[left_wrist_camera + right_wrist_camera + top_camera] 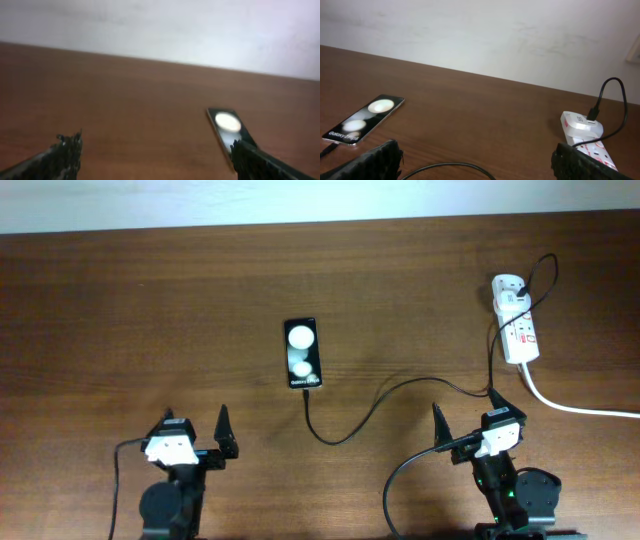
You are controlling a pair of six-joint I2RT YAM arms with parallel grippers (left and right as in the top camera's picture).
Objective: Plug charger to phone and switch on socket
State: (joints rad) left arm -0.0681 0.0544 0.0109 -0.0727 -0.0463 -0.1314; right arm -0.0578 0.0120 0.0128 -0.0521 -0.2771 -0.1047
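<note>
The phone (303, 354) lies flat mid-table, screen up, with white text at its near end. The charger (380, 398), a thin black cable, runs from the phone's near end in a loop to the right and up to a white adapter on the socket (520, 330) at the far right. Its tip meets the phone's edge; I cannot tell if it is seated. My left gripper (195, 420) is open and empty, near and left of the phone (227, 125). My right gripper (466, 408) is open and empty, above the cable (450, 167), between the phone (365, 120) and the socket (582, 135).
The socket's thick white cord (580, 408) runs off the right edge of the table. A pale wall (480, 35) stands behind the table's far edge. The arms' own black wires trail by each base.
</note>
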